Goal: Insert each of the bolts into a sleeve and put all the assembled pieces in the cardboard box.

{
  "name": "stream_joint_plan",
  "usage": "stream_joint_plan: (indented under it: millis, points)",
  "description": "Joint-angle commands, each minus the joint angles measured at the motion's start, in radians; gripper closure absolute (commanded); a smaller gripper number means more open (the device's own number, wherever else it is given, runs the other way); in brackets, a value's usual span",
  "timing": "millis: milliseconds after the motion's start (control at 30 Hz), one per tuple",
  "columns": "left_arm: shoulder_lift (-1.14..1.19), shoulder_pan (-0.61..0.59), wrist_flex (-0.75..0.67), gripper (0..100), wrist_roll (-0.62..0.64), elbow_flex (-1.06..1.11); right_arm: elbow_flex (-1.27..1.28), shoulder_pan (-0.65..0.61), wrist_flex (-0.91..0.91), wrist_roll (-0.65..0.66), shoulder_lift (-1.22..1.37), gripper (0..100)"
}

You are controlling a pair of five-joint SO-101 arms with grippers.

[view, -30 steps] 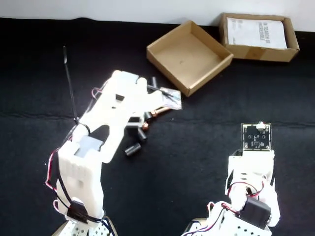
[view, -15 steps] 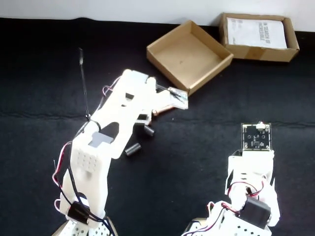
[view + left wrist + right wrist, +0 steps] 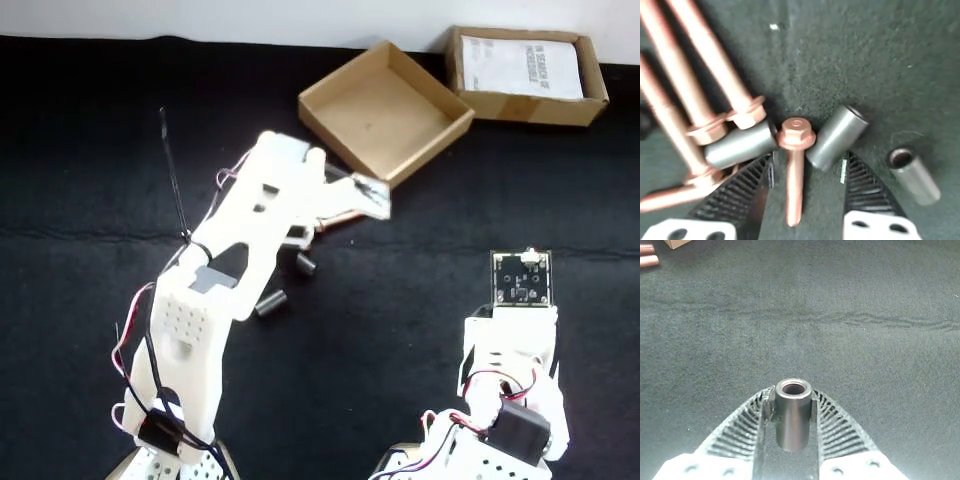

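On the black-clothed bench (image 3: 80, 150), a copper-coloured hex-head bolt (image 3: 795, 170) is straddled by the parted left jaws, while a grey metal sleeve (image 3: 792, 415) is clamped bore-outward in the right jaws, likely to receive it, well apart from the brown cardboard box (image 3: 385, 110).

The high view looks steeply down over the whole tabletop (image 3: 80, 150) from above the arms' bases. Each wrist view sits just behind its hand, left hand (image 3: 806, 162) and right hand (image 3: 792, 395), facing the tabletop from very near. High and left wrist views share the bolts (image 3: 715, 60)
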Motion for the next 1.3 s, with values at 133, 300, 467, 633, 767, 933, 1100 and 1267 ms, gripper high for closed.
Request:
stream_joint_plan:
  millis: [133,300,467,633,767,933,1100,1267]
  points:
    - [-0.005,-0.041,0.107,79,-0.035,-0.162,-0.005,0.005,-0.018,0.011,-0.008,99.1]
    - [-0.004,-0.062,0.071,79,-0.035,-0.153,-0.005,0.005,-0.018,0.011,-0.008,99.1]
    - [0.001,-0.067,-0.011,79,-0.035,-0.102,-0.007,0.005,-0.018,0.011,-0.008,99.1]
    - [0.053,-0.064,-0.035,79,-0.029,-0.099,-0.007,0.005,-0.018,0.011,-0.008,99.1]
    - [0.073,-0.064,-0.037,79,-0.028,-0.099,-0.007,0.005,-0.018,0.011,-0.008,99.1]
    - [0.074,-0.061,-0.031,79,-0.025,-0.093,-0.004,0.005,-0.044,0.011,-0.008,99.1]
    - [0.074,-0.059,-0.023,86,0.014,-0.054,-0.004,0.005,-0.074,0.011,-0.007,99.1]
    - [0.079,-0.064,-0.077,87,0.02,0.035,-0.004,0.005,-0.074,0.011,-0.007,99.1]
